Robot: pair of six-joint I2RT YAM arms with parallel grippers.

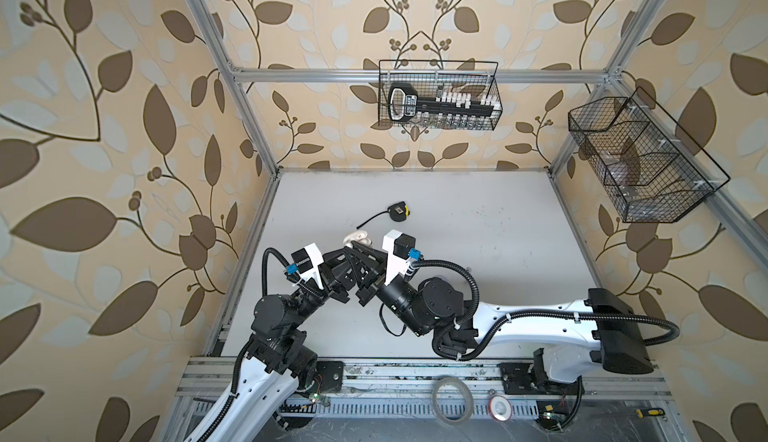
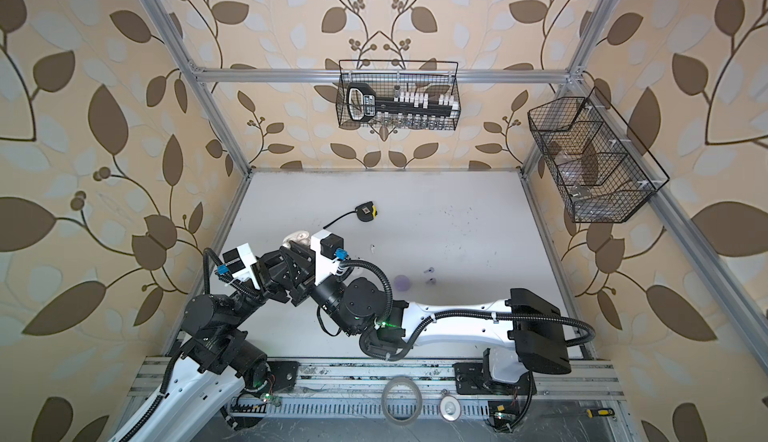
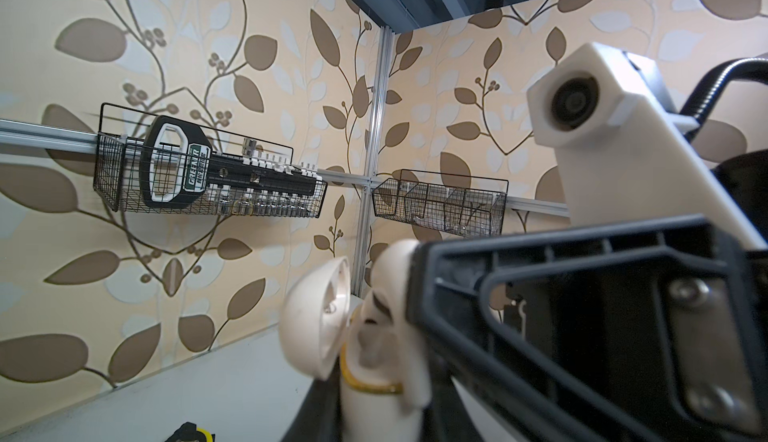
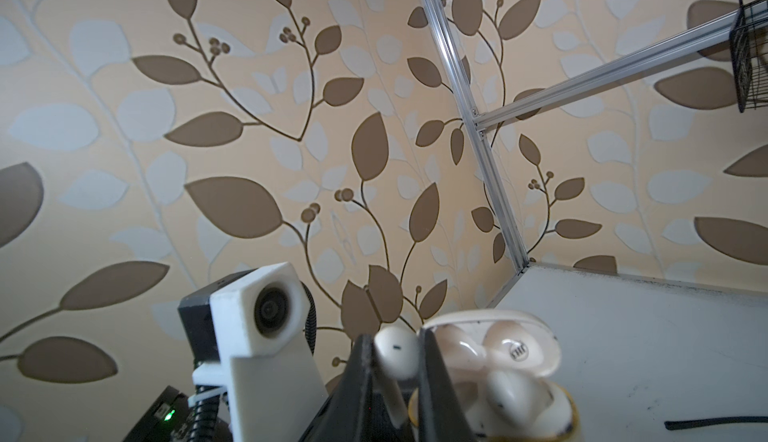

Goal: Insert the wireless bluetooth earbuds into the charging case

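The right tool [image 4: 397,363] is clamping a cream bud [image 4: 395,350] stem-down, just beside the open case [image 4: 494,348] that the left tool [image 3: 374,415] is pinching by its base, over the desk's [image 1: 478,232] left side.

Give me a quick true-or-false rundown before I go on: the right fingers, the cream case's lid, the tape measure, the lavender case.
1. The right gripper pinches a small cream plastic earbud between its fingers. True.
2. The cream plastic charging case has its lid shut. False: the lid stands open, and one cream bud already sits inside.
3. A black-and-yellow tape measure lies on the white table, beyond both arms. True.
4. The pale lavender round case sits in the black wire basket on the back wall. False: it lies on the table beside the right arm.
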